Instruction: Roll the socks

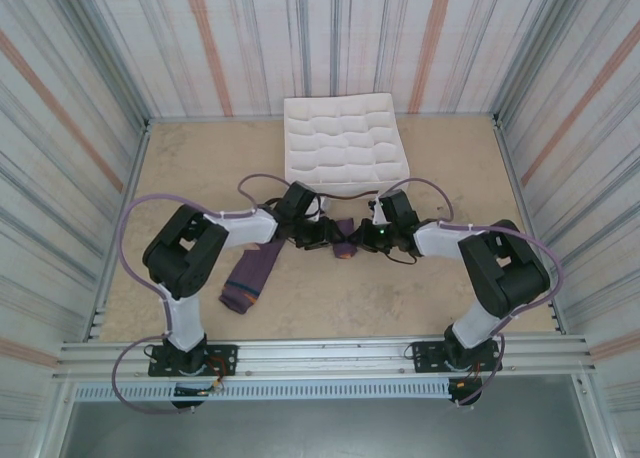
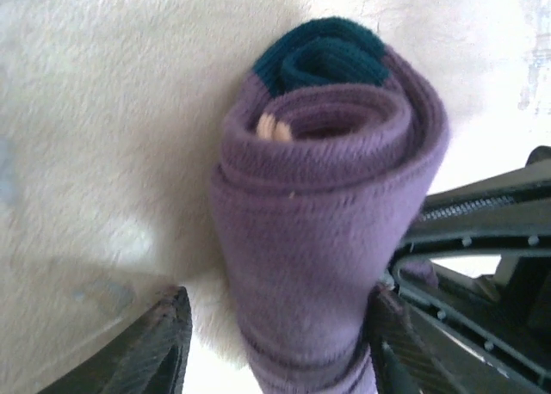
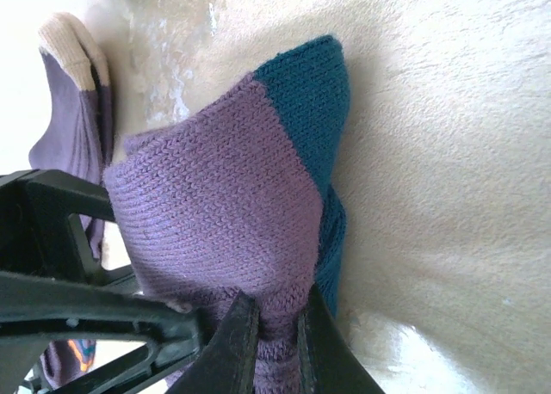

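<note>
One purple sock (image 1: 343, 240) is rolled into a bundle with a teal patch, lying mid-table between both grippers. In the left wrist view the rolled sock (image 2: 327, 213) stands between my left gripper's (image 2: 275, 347) open jaws; the left finger (image 2: 159, 342) is clear of it and the right finger (image 2: 389, 334) is against it. My right gripper (image 3: 277, 338) is shut, pinching a fold of the same sock (image 3: 215, 213). The other sock (image 1: 250, 276) lies flat and unrolled under the left arm, its pale end (image 3: 73, 46) seen in the right wrist view.
A white fabric grid-compartment box (image 1: 345, 146) sits at the back, just behind the grippers. Striped walls enclose the table on three sides. Bare tabletop lies to the far left, the far right and the front.
</note>
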